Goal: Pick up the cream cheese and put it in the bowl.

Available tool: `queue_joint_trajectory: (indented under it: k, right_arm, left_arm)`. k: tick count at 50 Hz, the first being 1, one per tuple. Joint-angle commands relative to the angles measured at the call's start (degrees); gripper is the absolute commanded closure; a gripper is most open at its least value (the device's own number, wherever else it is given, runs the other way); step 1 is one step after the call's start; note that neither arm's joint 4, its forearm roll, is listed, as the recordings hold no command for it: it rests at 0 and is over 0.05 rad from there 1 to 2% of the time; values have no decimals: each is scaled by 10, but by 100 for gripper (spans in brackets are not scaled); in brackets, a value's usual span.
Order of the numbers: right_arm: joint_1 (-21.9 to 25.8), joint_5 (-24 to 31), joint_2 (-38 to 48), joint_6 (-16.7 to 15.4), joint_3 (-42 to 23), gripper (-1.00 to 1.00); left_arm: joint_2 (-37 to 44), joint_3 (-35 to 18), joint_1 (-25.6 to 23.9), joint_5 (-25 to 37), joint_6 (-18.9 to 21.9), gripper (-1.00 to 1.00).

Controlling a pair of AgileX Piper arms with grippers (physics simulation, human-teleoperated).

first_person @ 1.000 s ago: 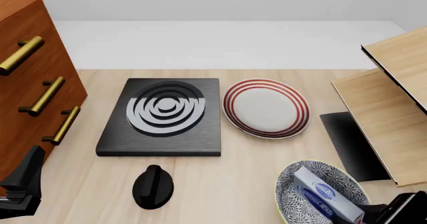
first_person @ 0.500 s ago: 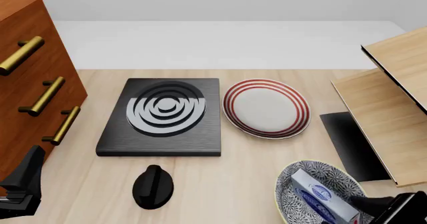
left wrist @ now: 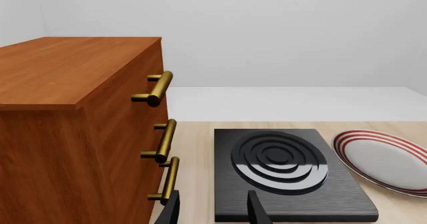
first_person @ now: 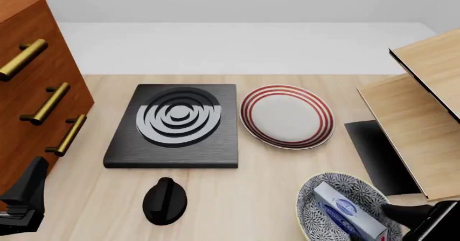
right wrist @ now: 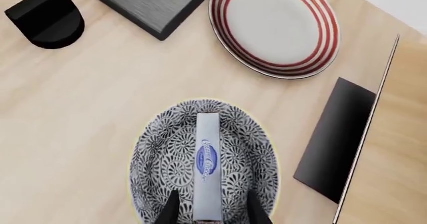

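Observation:
The cream cheese [first_person: 348, 215], a pale box with a blue oval logo, lies inside the patterned blue-grey bowl [first_person: 313, 195] at the table's near right. In the right wrist view the box [right wrist: 208, 164] rests lengthwise across the bowl [right wrist: 160, 149]. My right gripper [right wrist: 212, 211] is open, its fingers standing on either side of the box's near end with gaps to it. In the front view the right gripper [first_person: 402, 215] sits just right of the bowl. My left gripper [left wrist: 212, 211] is open and empty at the near left [first_person: 25, 195], beside the drawers.
A black stove plate [first_person: 176, 125] with grey rings lies mid-table, a black knob [first_person: 165, 200] in front of it. A white plate with red rings [first_person: 286, 115] lies right of it. A wooden drawer cabinet [first_person: 29, 79] stands left, a wooden shelf [first_person: 420, 117] and black panel [first_person: 377, 155] right.
The cream cheese has sunk lower into the bowl and lies free. My right gripper has drawn back a little to the right. The left arm has not moved.

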Motion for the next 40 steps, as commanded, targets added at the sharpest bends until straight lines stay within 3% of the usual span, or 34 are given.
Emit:
queue_joint_trajectory:
  k: [1,14,29,40]
  right_arm:
    - [2,47,-20,-10,-47,-100]
    - [6,88,-42,-16,-83,-100]
    - [9,161,-72,-28,-165,-100]
    - [7,214,-106,-19,-232,-100]
  left_arm:
    - [0,0,0,0,0,-100]
    - [0,0,0,0,0,-100]
    - [0,0,0,0,0,-100]
    - [0,0,0,0,0,-100]
